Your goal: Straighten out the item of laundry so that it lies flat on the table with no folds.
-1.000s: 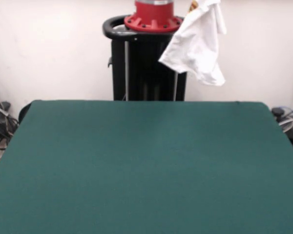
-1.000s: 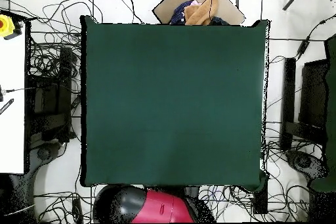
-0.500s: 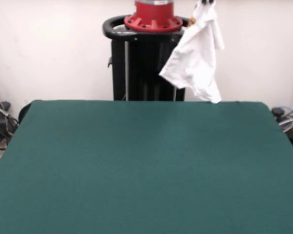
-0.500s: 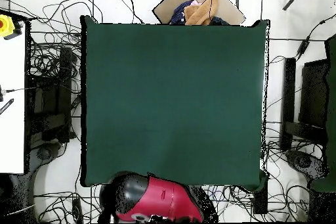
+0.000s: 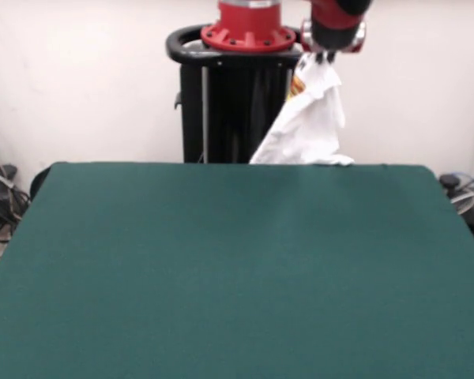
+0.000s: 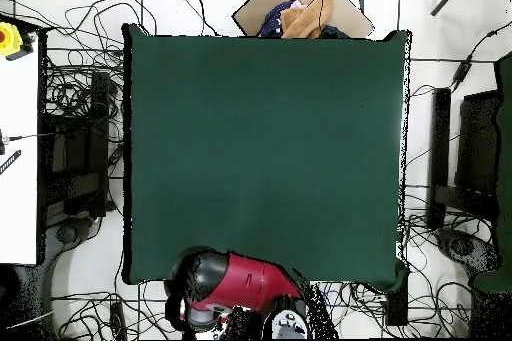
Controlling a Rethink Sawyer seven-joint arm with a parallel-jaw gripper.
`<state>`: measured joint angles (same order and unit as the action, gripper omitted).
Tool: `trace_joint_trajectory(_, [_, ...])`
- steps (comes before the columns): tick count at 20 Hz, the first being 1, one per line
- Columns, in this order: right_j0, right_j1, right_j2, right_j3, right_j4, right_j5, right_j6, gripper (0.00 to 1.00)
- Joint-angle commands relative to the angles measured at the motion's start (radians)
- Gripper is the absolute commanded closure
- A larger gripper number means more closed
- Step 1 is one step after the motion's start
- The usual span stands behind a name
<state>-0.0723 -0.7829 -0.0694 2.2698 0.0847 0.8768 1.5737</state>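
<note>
While pincer-held (image 5: 325, 58), shirt (image 5: 308, 126) dangling.

The large dark green felt-topped table (image 5: 237, 268) is bare across its whole top, so a gripper can pass over any part of it. The only things in the way sit at the robot's edge: the red and black arm (image 6: 235, 287) overhangs that edge, and its gripper (image 5: 325, 57) is clamped on the bunched white T-shirt with a red-orange print (image 5: 308, 126), which hangs down to about table height. Beyond the opposite edge lies a tan cardboard box of cloth (image 6: 300, 12), and black cables (image 6: 80, 107) cover the floor alongside the table.
</note>
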Motion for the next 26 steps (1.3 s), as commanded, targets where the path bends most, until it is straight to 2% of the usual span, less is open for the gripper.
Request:
trace_joint_trajectory(1, [0.011, 0.123, 0.051, -0.105, 0.016, -0.045, 0.192, 1.0])
trace_joint_trajectory(9, [0.001, 0.156, 0.055, -0.134, 0.024, -0.108, 0.173, 1.0])
trace_joint_trajectory(13, [0.054, 0.148, -0.024, -0.231, -0.045, -0.115, 0.231, 1.0])
trace_joint_trajectory(17, [0.068, 0.18, -0.053, -0.295, -0.073, -0.18, 0.244, 1.0])
trace_joint_trajectory(26, [0.046, 0.228, -0.04, -0.379, -0.048, -0.255, 0.215, 1.0])
